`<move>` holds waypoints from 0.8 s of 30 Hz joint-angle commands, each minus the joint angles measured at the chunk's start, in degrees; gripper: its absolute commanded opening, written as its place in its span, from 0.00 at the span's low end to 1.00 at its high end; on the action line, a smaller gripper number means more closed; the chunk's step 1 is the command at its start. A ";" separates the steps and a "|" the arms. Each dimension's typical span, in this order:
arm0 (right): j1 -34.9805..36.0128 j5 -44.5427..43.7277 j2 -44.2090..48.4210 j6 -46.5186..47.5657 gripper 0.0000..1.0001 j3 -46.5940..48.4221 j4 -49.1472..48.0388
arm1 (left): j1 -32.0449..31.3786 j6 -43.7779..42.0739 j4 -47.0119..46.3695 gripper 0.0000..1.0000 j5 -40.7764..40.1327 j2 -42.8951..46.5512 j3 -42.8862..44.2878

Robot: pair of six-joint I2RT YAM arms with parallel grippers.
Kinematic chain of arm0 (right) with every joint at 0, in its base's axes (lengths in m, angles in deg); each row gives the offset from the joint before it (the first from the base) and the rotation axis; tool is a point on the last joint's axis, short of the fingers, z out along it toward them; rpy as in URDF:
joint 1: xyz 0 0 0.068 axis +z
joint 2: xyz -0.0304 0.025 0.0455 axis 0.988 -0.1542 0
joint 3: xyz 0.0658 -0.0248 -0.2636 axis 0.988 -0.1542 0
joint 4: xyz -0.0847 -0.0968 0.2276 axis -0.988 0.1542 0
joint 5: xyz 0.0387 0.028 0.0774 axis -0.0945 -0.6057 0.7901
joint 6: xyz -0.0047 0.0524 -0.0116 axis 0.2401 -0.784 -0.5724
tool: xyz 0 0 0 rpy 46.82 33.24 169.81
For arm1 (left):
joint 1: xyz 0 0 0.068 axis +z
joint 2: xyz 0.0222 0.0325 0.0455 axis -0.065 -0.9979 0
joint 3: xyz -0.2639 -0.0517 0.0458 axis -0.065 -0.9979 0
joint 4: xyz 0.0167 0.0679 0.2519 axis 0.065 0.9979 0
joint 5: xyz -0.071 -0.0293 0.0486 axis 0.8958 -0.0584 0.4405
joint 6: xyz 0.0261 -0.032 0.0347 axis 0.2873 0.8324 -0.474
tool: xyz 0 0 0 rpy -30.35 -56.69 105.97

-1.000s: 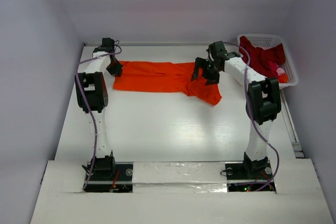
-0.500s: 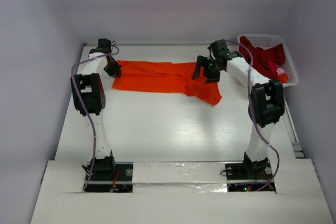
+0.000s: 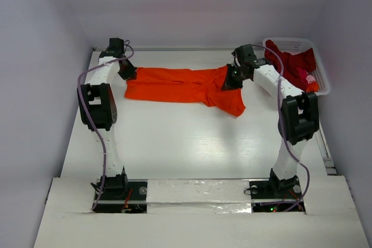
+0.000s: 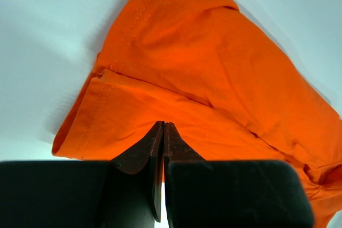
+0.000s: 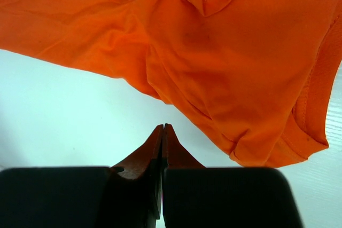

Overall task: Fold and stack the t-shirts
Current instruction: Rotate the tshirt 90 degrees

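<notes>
At 12 o'clock on desk [image 3: 192,143]: orange tee [image 3: 174,85], spread flat crosswise. Left hand [image 3: 128,74] closed at its 9 o'clock end, tips over cloth, grip unclear. Right hand [image 3: 231,81] closed at 3 o'clock end, tips beside hem. Red and pink tees [image 3: 290,62] in basket [image 3: 323,82] at 2 o'clock.

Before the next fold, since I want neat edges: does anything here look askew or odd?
Yes. The orange t-shirt lies skewed: its right end is rumpled and sags toward the near side. In the right wrist view the right pincer is shut over bare table, just short of the cloth, so it seems to hold nothing.
</notes>
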 commanded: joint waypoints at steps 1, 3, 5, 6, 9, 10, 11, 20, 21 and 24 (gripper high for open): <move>0.05 0.00 3.54 0.61 0.00 -0.47 -1.28 | -1.19 -1.22 0.38 0.00 -0.74 -1.20 2.03; 0.05 -0.08 3.98 0.61 0.00 -0.56 -1.01 | -1.19 -1.13 -0.23 0.00 -1.10 -2.43 2.12; 0.05 -0.08 4.59 0.70 0.00 -0.56 -0.75 | -1.19 -0.87 -0.41 0.00 -1.45 -3.66 2.47; 0.05 -0.08 4.77 0.70 0.00 -0.56 -0.75 | -1.19 -0.69 -0.41 0.00 -1.45 -3.93 2.47; 0.05 0.00 5.47 0.61 0.00 -0.82 -0.57 | -1.72 -0.51 -0.41 0.00 -2.68 -4.72 2.38; 0.05 0.09 5.74 0.52 0.00 -0.91 -0.57 | -1.72 -0.43 -0.49 0.00 -3.38 -4.90 2.30; 0.05 0.09 5.91 0.43 0.00 -1.09 -0.66 | -1.72 -0.25 -0.67 0.00 -3.65 -5.07 1.69; 0.05 0.18 7.32 0.35 0.00 -2.23 -0.75 | -1.72 0.89 -3.22 0.00 -4.97 -6.92 -0.34; 0.05 0.09 7.41 0.35 0.00 -2.32 -0.84 | -1.72 1.41 -3.22 0.00 -4.88 -7.01 -0.60; 0.05 0.09 8.02 0.35 0.00 -2.50 -0.84 | -1.72 2.56 -2.87 0.00 -4.97 -6.66 -3.58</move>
